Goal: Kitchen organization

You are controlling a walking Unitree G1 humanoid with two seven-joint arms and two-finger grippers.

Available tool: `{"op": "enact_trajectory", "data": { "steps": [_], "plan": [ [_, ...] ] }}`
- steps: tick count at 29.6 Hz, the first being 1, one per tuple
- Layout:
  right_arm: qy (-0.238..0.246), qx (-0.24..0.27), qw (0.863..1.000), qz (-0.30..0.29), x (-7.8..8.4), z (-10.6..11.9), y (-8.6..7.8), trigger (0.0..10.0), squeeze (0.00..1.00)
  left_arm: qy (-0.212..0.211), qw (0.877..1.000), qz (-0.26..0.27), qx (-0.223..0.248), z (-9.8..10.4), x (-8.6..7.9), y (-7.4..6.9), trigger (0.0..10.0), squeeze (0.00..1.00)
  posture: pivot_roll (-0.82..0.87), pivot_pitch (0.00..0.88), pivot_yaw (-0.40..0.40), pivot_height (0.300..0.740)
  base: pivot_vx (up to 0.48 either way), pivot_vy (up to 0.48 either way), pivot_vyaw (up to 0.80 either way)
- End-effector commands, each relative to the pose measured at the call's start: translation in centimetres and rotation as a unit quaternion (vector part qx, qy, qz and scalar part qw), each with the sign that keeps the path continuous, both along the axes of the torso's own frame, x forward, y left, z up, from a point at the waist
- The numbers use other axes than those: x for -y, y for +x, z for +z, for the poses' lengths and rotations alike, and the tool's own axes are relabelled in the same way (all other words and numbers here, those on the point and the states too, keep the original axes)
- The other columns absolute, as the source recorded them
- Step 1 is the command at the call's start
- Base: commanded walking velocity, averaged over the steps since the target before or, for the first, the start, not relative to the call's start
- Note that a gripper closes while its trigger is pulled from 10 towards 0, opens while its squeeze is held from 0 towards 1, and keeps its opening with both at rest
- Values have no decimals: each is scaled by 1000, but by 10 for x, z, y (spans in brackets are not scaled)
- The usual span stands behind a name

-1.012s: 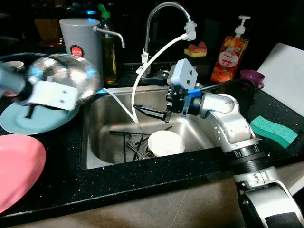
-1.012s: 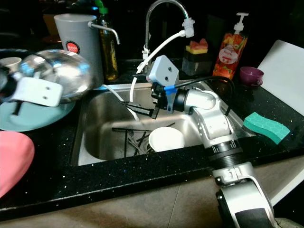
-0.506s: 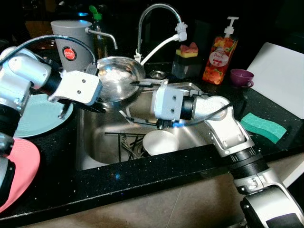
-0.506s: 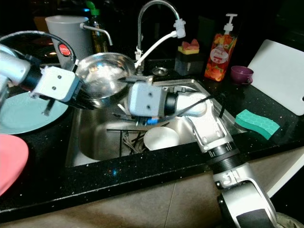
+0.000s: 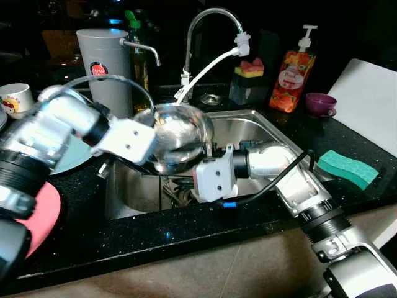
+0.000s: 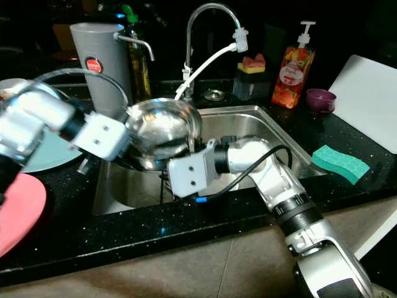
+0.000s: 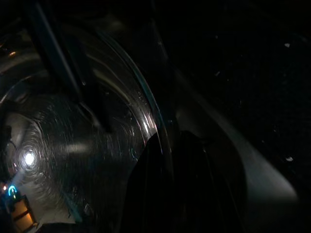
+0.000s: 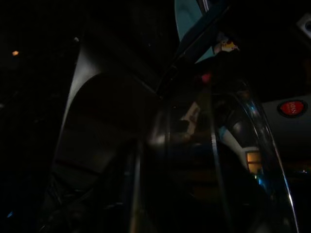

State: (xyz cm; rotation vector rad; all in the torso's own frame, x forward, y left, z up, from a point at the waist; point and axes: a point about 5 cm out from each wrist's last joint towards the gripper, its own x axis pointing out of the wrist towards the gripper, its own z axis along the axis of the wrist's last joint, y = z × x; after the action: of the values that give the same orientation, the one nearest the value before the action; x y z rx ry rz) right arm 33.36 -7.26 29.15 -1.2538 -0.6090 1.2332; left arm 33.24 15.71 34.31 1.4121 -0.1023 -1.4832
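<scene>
I've got the steel bowl (image 5: 177, 135) tilted over the sink (image 5: 248, 127), left gripper (image 5: 151, 162) clamped on its rim so it drains there; right gripper (image 5: 200, 162) beside it, grip unclear.

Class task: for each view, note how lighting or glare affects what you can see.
Eye views: dim kitchen, glare on the steel bowl and sink, backdrop black. Left wrist view: very dark, one bright spot reflected inside the bowl. Right wrist view: darker, faint rim highlights.
</scene>
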Motion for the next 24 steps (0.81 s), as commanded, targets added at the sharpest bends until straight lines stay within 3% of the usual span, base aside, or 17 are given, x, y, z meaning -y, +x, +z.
{"op": "enact_trajectory", "data": {
  "steps": [1, 8, 10, 14, 15, 21, 22, 23, 24],
  "plan": [
    [-32, -30, 999, -13, 5, -18, 4, 0, 0, 10, 1000, -18, 18, 6, 2, -3, 10000, 0, 134, 62, -39, 740, 0, 0, 0],
    [-35, -34, 998, -31, 11, -21, 10, 0, 0, 14, 1000, -17, 15, 2, 1, -4, 10000, 0, 131, 66, -39, 740, 0, 0, 0],
    [-29, -37, 997, -56, 18, -23, 19, 0, 0, 15, 999, -13, 29, -4, 6, -1, 10000, 0, 131, 66, -39, 740, 0, 0, 0],
    [-9, -44, 997, -67, 17, -21, 24, 0, 0, -13, 999, -4, 52, -7, 16, 6, 10000, 0, 138, 60, -45, 740, 0, 0, 0],
    [-4, -43, 997, -71, 16, -20, 26, 0, 0, -17, 998, -6, 52, -9, 19, 7, 10000, 1000, 138, 61, -46, 740, 0, 0, 0],
    [20, -44, 995, -88, 11, -16, 33, 0, 0, -35, 998, -16, 45, -12, 26, 5, 10000, 1000, 139, 62, -46, 740, 0, 0, 0],
    [36, -48, 993, -105, 8, -16, 37, 0, 0, -47, 998, -26, 35, -11, 29, 1, 10000, 0, 139, 62, -46, 740, 0, 0, 0],
    [44, -52, 991, -120, 7, -16, 41, 2275, 0, -59, 997, -33, 22, -9, 30, -3, 10000, 0, 139, 69, -43, 740, 0, 0, 0],
    [44, -52, 991, -120, 7, -16, 41, 2275, 0, -59, 997, -33, 22, -9, 30, -3, 10000, 0, 139, 69, -43, 740, 0, 0, 0]
  ]
}}
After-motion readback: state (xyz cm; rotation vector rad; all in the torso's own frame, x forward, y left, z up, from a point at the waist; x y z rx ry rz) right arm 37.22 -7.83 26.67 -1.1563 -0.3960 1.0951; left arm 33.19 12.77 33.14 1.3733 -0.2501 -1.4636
